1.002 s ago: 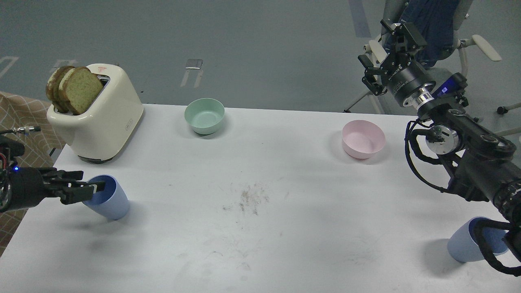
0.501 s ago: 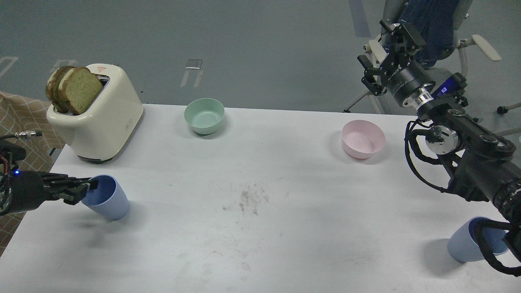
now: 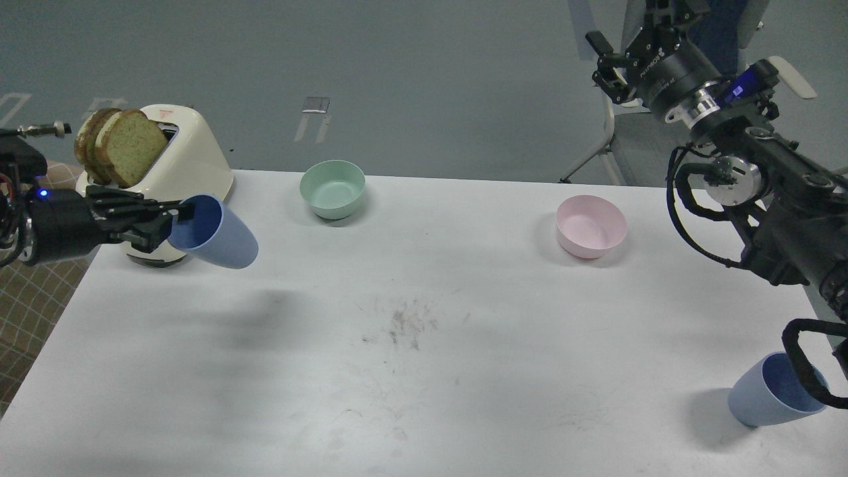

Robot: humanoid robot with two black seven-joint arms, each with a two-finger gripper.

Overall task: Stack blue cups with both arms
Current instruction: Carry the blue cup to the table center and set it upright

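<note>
Dusty-blue plastic tumbler hangs tilted above the white table, rim pinched by the left gripper (for stacking); right gripper's state unclear.

You find very little legible lettering here. White lettering runs around the black body of the right gripper, far right, but it is too small and skewed for you to make out. The cream toaster, far left, carries a small red mark on its top and a faint emblem on its side; neither resolves into readable characters. No numbers or signs show elsewhere.
</note>
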